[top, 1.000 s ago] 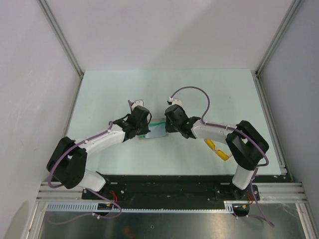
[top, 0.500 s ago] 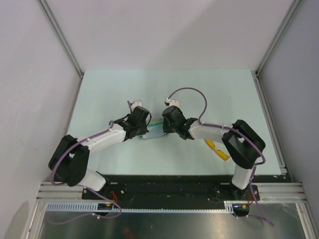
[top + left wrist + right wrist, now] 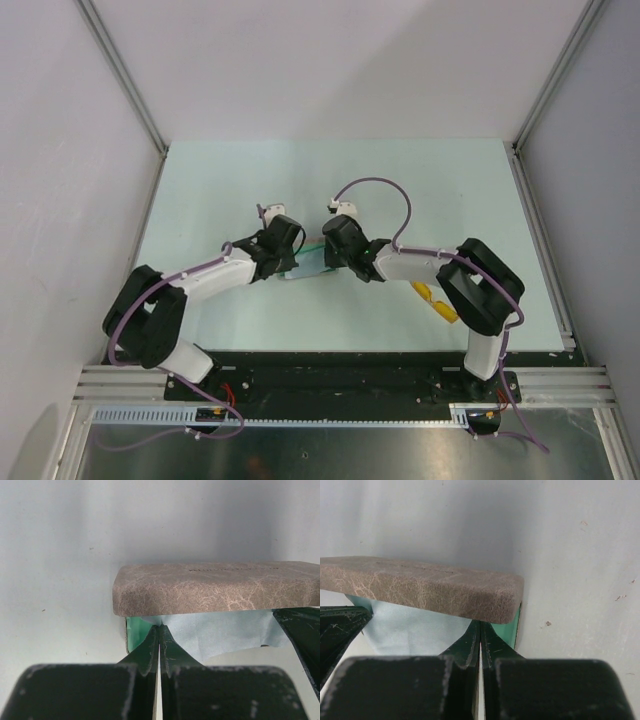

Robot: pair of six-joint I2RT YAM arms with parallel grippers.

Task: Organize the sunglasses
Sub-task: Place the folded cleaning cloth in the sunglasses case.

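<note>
Though case (image 3: 215, 587) lettering (image 3: 232, 568) is unreadable | left tool (image 3: 159, 630), right tool (image 3: 480, 627) closed

A pale green tabletop (image 3: 400, 180) carries a grey-brown, leathery case (image 3: 215, 587) near its middle. The case's top slab sits raised, with faint lettering along its side. A pale blue cloth (image 3: 225, 635) lies just beneath it, and a bright green lining (image 3: 134, 632) shows at one corner. Plain white walls (image 3: 330, 70) enclose the far side.
</note>
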